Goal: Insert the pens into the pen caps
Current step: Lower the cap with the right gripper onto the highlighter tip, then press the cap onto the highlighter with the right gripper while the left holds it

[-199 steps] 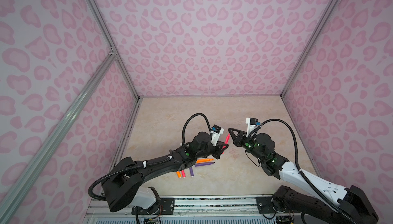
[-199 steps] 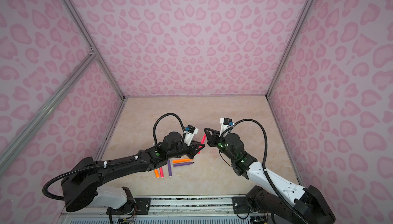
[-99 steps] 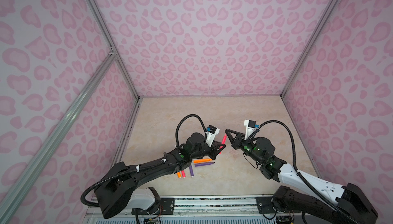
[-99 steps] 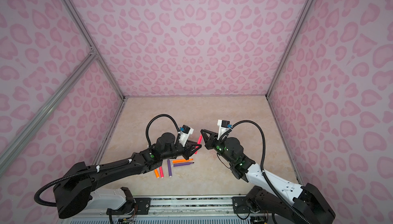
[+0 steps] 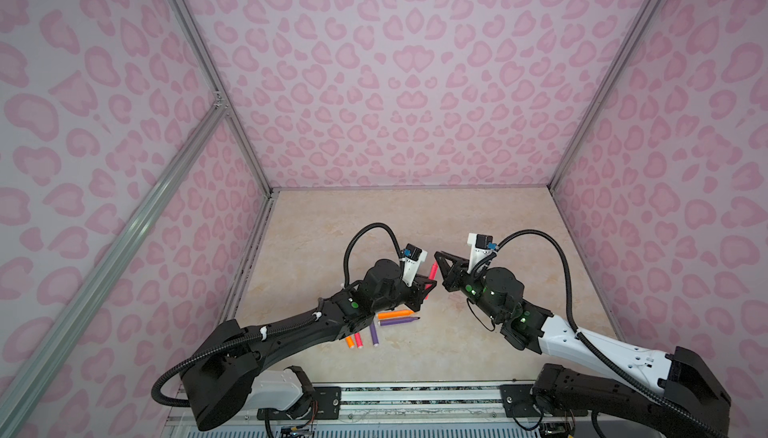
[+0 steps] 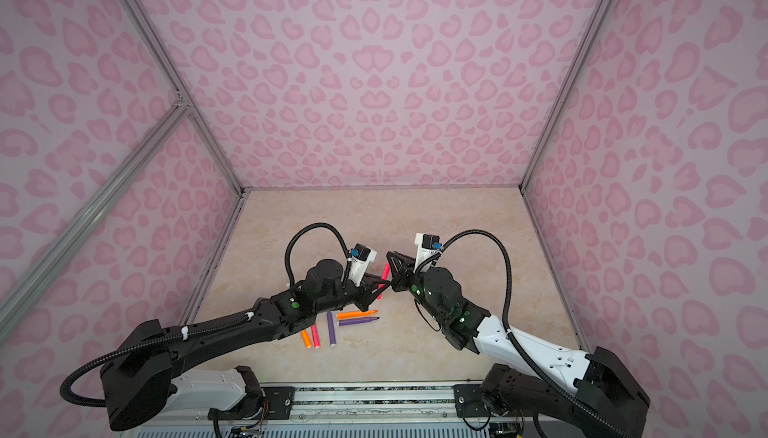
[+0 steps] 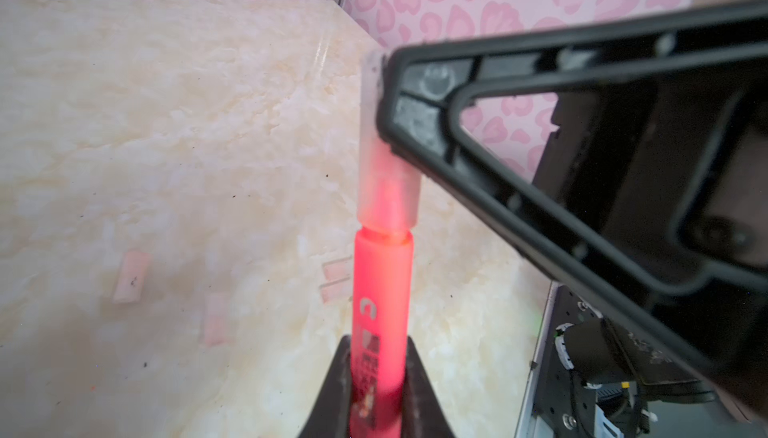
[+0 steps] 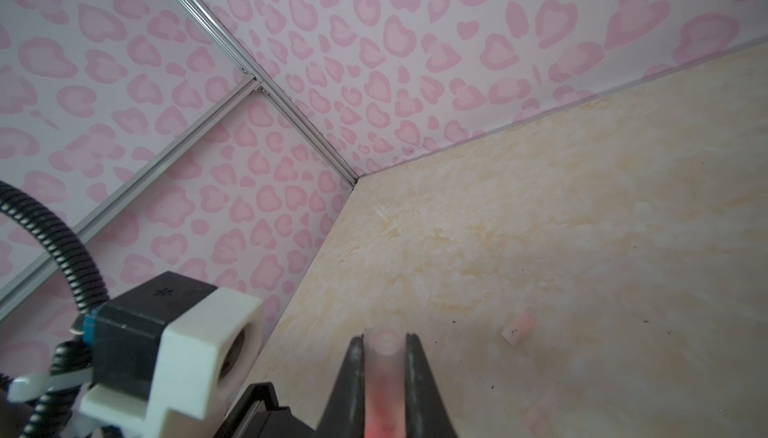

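The two arms meet tip to tip above the middle of the bench (image 5: 415, 215). The left end effector (image 5: 430, 285) is pinched on the lower barrel of a pink pen (image 5: 433, 270), which it holds steeply, slightly tilted, above the bench.

In the left wrist view this pen rises from between the two dark fingers (image 7: 336, 377). Its writing end is inside a clear, faintly pink pen cap (image 7: 386, 190). The cap's open rim sits right at the shoulder of the barrel, and pink shows through the cap's lower part.

The right end effector (image 5: 437, 255) grips that cap from the side near its closed end, its jaws drawn in tight on the tube. The right wrist view shows the cap upright between the two fingertips (image 8: 355, 357).

Five more pens lie on the bench near its front edge, beside and partly under the left arm. An orange pen (image 5: 395, 314) and a purple pen (image 5: 398, 321) lie side by side, nearly parallel, tips toward the right. Closer to the front lie a second purple pen (image 5: 374, 334), a second pink pen (image 5: 358, 340) and a second orange pen (image 5: 350, 341), close together, their far ends hidden by the arm.

Several loose caps (image 7: 131, 276) lie flat on the bench, pale and hard to make out. Two of them lie together (image 7: 336, 276), partly behind the held pen in the left wrist view.
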